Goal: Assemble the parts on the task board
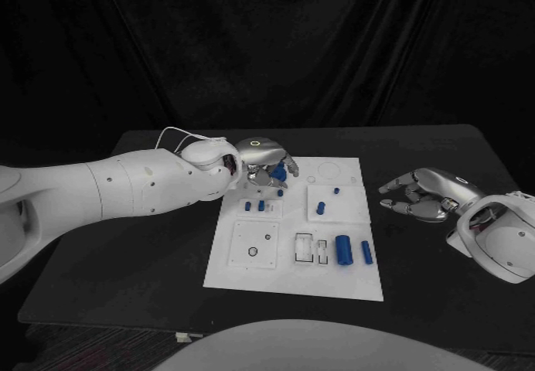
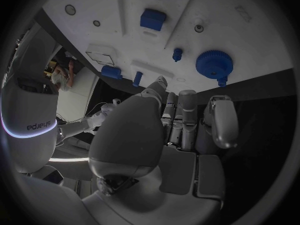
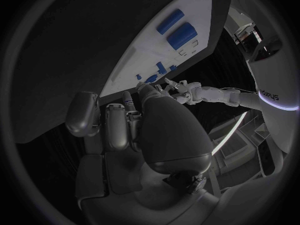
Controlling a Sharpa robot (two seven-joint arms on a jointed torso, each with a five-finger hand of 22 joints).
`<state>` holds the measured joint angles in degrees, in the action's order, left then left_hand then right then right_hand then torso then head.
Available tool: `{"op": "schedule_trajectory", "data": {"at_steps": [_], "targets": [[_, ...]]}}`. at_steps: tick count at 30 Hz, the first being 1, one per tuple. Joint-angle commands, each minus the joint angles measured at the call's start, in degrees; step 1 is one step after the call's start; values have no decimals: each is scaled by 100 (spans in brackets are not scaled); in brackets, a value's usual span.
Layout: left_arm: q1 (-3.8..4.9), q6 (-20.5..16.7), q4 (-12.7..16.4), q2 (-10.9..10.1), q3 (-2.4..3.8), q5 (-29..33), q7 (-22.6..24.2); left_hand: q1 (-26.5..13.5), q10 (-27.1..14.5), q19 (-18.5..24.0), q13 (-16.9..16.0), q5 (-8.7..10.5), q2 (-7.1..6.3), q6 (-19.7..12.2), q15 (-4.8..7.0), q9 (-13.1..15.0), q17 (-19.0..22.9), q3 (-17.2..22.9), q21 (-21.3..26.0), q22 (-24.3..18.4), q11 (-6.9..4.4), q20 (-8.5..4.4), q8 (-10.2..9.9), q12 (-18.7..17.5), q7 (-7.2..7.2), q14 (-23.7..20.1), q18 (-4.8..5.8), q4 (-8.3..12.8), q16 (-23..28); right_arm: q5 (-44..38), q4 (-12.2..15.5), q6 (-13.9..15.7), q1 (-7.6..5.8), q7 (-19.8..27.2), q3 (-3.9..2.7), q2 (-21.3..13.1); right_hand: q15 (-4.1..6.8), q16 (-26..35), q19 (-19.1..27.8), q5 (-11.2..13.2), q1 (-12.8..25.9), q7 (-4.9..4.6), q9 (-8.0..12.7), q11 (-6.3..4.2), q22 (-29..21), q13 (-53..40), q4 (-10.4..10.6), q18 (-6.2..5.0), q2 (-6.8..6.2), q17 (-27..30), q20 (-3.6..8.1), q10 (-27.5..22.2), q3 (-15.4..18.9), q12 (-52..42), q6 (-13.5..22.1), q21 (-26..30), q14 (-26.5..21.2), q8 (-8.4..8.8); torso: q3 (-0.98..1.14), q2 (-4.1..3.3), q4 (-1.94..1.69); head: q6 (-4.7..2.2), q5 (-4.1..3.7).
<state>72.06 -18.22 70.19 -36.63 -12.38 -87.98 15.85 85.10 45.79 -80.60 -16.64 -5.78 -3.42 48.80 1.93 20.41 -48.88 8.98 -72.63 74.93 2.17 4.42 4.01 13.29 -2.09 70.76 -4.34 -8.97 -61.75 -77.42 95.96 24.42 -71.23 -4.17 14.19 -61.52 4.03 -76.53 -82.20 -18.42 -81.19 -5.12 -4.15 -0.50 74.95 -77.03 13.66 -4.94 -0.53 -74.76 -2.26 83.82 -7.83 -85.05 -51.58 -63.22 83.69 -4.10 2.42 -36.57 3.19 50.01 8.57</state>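
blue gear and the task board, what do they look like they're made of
Blue gear: looks like moulded or printed plastic, matte, with even colour and fine teeth around its rim. Task board: a flat white plate, probably plastic, with a dull finish and no glare; the material can't be confirmed.

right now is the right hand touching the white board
No, the right hand sits over the black table, apart from the white board and holding nothing.

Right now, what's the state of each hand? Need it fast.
Left hand: over the task board's far edge, fingers partly curled, holding nothing; part open.
Right hand: above the black table beside the board, fingers curled in, holding nothing; closed.
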Motion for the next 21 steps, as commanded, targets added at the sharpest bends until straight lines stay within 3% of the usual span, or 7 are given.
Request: {"op": "schedule_trajectory", "data": {"at_steps": [1,8,17,20,21], "targets": [[-28,125,-26,34,7,-139,-50,-73,131,-82,36,-33,-15,107,-9,-69,-66,1,-87,1024,12,0,20,5,-23,82,66,45,-124,-13,-1,40,11,5,-3,4,23,21,29,-31,-51,-5,6,-12,852,-765,15,5,-15,-3,12,239,-33,22,-24,4,338,4,-4,5,-8,-1,-6],[-67,272,-28,37,7,-141,-160,-199,327,-162,71,-26,-36,182,-18,-191,-158,-4,-216,1058,34,-5,-5,27,-98,180,90,21,-322,-13,-6,19,12,0,-3,4,23,24,29,-37,-50,-6,6,-12,852,-765,15,4,-19,-1,12,239,-33,23,-27,8,338,3,11,19,-6,-1,-20],[-97,428,-36,17,7,-142,-266,-237,439,-161,82,-46,-27,250,-25,-238,-103,11,-210,1055,41,-5,1,45,-141,163,88,21,-337,-13,-15,-6,13,-8,-3,8,23,26,32,-43,-52,-6,6,-12,850,-754,14,3,-22,1,12,231,-35,33,-28,17,338,3,8,14,-4,-1,-2],[-108,474,-70,34,7,-142,-290,-226,502,-156,92,-102,-17,264,-31,-269,-72,43,-202,1052,49,-2,-6,49,-137,148,87,37,-342,-13,-19,-12,14,-7,-3,13,23,26,32,-43,-52,-6,6,-12,850,-754,14,3,-22,1,12,231,-35,33,-28,17,338,3,8,15,-11,-1,-6],[-114,500,-92,46,7,-142,-293,-209,527,-152,108,-218,-20,278,-32,-293,-46,77,-196,1049,49,-1,-10,34,-142,134,85,55,-345,-13,-20,-15,14,-7,-3,15,23,26,32,-43,-52,-6,6,-12,850,-754,14,3,-22,1,12,231,-35,33,-28,17,338,3,9,14,-13,-1,-10]]}}
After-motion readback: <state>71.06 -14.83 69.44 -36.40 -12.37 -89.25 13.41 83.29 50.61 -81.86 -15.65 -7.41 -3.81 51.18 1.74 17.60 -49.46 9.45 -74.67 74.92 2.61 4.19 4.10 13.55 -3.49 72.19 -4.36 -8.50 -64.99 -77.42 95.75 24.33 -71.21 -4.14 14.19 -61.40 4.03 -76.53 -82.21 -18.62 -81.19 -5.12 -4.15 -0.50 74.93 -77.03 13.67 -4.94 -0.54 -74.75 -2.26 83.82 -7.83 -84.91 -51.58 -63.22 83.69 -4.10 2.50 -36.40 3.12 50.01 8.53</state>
